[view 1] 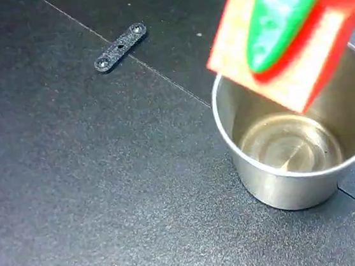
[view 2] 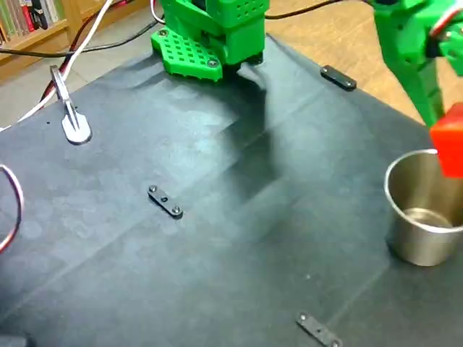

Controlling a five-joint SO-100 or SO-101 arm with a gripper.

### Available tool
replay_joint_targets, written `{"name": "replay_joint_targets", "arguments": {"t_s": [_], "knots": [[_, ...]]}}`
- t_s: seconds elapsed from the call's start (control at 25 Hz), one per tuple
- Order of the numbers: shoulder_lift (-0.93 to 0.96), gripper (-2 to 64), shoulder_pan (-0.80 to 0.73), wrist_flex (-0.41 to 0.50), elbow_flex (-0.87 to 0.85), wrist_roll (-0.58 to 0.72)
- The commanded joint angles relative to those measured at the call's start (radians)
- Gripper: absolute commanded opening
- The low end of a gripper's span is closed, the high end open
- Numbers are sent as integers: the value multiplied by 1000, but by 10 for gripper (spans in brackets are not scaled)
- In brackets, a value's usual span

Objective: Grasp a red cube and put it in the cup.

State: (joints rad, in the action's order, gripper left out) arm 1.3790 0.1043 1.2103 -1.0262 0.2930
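The red cube (view 1: 298, 61) hangs tilted over the far rim of the silver cup (view 1: 280, 188) in a fixed view. One green finger (view 1: 279, 12) of my gripper (view 1: 272, 64) lies across the cube's face, and the other finger is hidden behind it. In the other fixed view the cube (view 2: 450, 148) sits at the right edge, just above the cup (view 2: 419, 242), with the gripper (view 2: 443, 134) shut on it from above. The cup stands upright and its shiny inside is empty.
A small black strip with two screws (view 1: 120, 47) lies on the dark mat left of the cup. Similar strips (view 2: 318, 330) (view 2: 338, 78) lie near the mat's front and back edges. The green arm base (view 2: 210, 36) stands at the back, with cables and a metal clip (view 2: 72, 123) at the left.
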Motion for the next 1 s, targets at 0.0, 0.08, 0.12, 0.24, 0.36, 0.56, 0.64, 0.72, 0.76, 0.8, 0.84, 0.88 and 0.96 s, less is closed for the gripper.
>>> {"name": "replay_joint_targets", "arguments": {"t_s": [0.0,0.08,0.12,0.24,0.36,0.56,0.64,0.72,0.76,0.8,0.84,0.88,0.96], "knots": [[2,-5,3,-8,-12,-26],[-5,-5,5,-8,-40,-43],[-5,-5,6,-8,-52,-54],[-6,-5,6,-8,-61,-83],[-6,-5,6,-8,-63,-97],[-9,-5,6,57,-63,-103],[-9,-5,6,67,-63,-133],[-9,-5,6,69,-63,-163],[-9,-5,6,71,-63,-170],[-9,-5,6,71,-63,-175],[-9,-5,6,71,-63,-176],[-9,-5,6,71,-63,-176],[-9,-5,6,71,-63,-178]]}}
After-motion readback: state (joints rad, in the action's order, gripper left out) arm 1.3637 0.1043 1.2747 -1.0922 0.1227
